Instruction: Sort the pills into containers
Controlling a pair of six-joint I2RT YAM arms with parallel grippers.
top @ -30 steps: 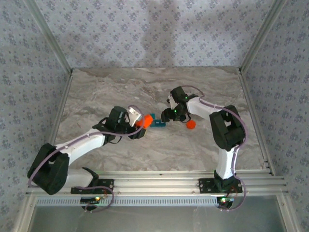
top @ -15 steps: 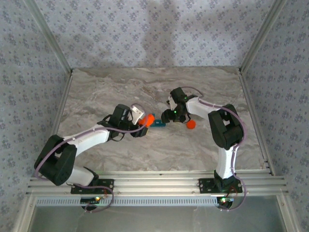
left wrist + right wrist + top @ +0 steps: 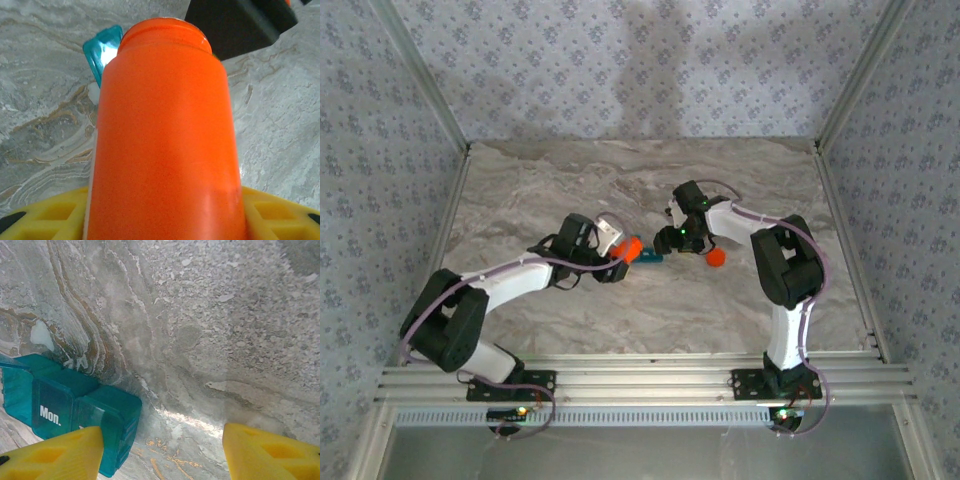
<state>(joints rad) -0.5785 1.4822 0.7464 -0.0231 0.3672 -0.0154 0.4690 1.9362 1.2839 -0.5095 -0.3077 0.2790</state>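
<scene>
My left claw (image 3: 613, 259) is pinching the orange bottle (image 3: 165, 140) around its body, with the yellow fingers (image 3: 45, 220) on either side at the bottom of the wrist view. The bottle lies tipped, its open mouth pointing to the upper middle of that view, toward the teal pill box (image 3: 102, 50). I judge it is held this way so that pills can slide out over a compartment. One lid of the box looks flipped up just left of the mouth. A small white bit beside it may be a pill, though the view is too tight to be sure.

From above, the pill box (image 3: 648, 256) sits on the table (image 3: 550, 190) at the centre of the frame, between my two claws. My right claw (image 3: 162, 455) is spread and holds nothing. Its finger at lower left stands just beside the closed end of the box next to the "Mon." compartment, probably to stop the strip from sliding. The round orange cap (image 3: 717, 257) lies right of that claw, out of the pouring path.
</scene>
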